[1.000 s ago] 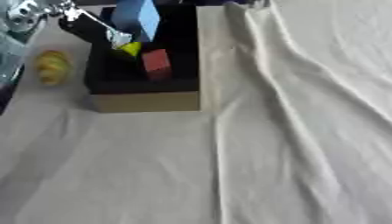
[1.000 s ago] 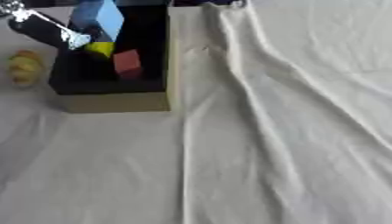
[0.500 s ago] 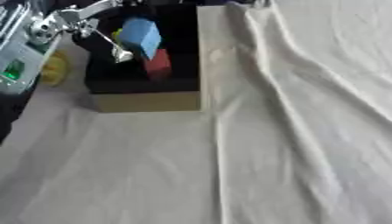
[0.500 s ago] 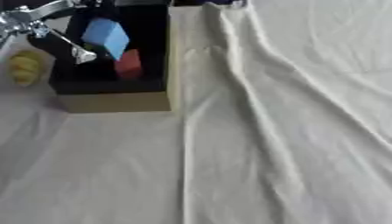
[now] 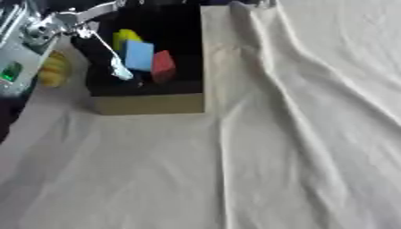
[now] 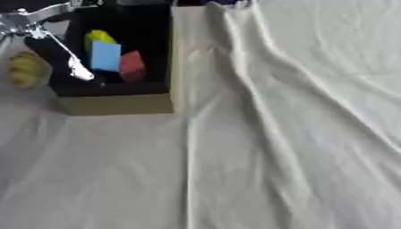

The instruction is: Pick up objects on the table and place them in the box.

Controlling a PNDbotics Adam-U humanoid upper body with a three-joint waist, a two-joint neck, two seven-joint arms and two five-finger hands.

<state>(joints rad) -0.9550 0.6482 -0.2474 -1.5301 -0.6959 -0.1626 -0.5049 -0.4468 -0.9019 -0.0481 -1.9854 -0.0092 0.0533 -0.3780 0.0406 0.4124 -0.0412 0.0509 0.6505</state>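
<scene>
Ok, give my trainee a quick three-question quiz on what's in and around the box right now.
1. True or false: the blue block lies inside the black-lined cardboard box.
2. Which object sits outside the box, on its left? A) red block B) lumpy yellow object C) blue block
3. Fill in: the red block lies on the blue block's ______ side.

Key: 1 true. 2 B, the lumpy yellow object on the cream cloth, next to the robot's left hand. 3 right.
</scene>
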